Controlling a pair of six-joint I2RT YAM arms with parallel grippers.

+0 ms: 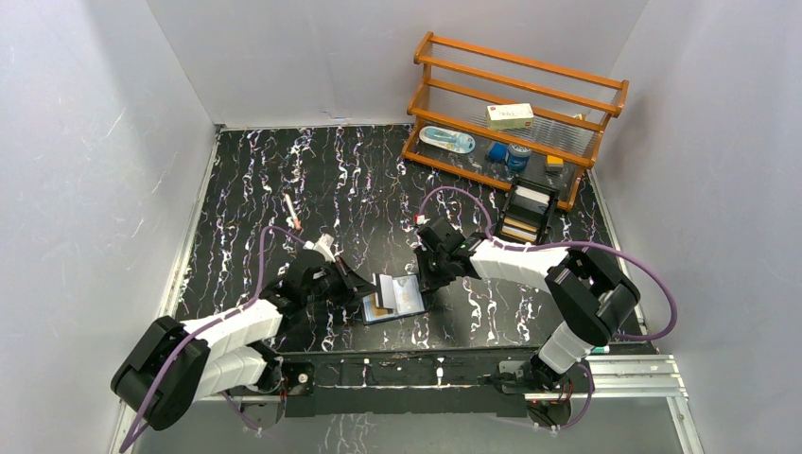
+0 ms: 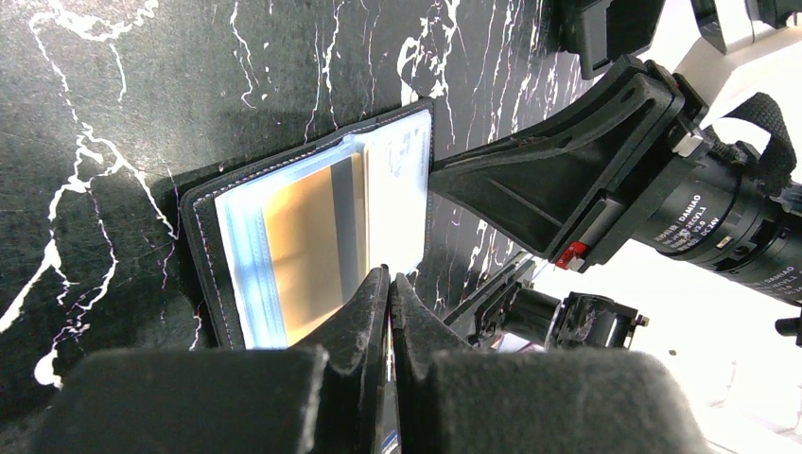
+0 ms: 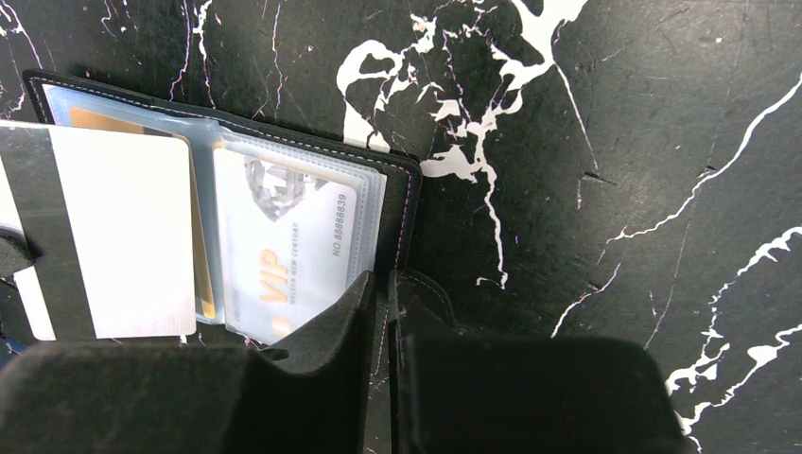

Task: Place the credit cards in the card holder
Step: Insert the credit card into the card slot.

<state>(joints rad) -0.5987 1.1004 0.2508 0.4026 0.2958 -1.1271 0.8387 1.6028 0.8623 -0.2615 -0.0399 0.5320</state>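
Though at opposite edges, left hand (image 2: 390, 276) clamped on card (image 3: 123, 227), right hand (image 3: 380, 279) on holder (image 3: 409, 203).

The table (image 1: 284, 180) is black with white marble veins. Toward 6 o'clock, the card holder (image 1: 397, 295) is black with silvery-blue pockets. Its VIP card (image 3: 293, 255) is pale grey lettered orange, the striped card (image 3: 123, 236) white, banded black.

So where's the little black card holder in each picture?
Top external: the open card holder lies near the bottom middle of the table.
Left wrist: centre-left, just above the left gripper.
Right wrist: upper left, partly covered by a white credit card.
Shared landmark: the right gripper meets the holder's right-hand edge in every view.
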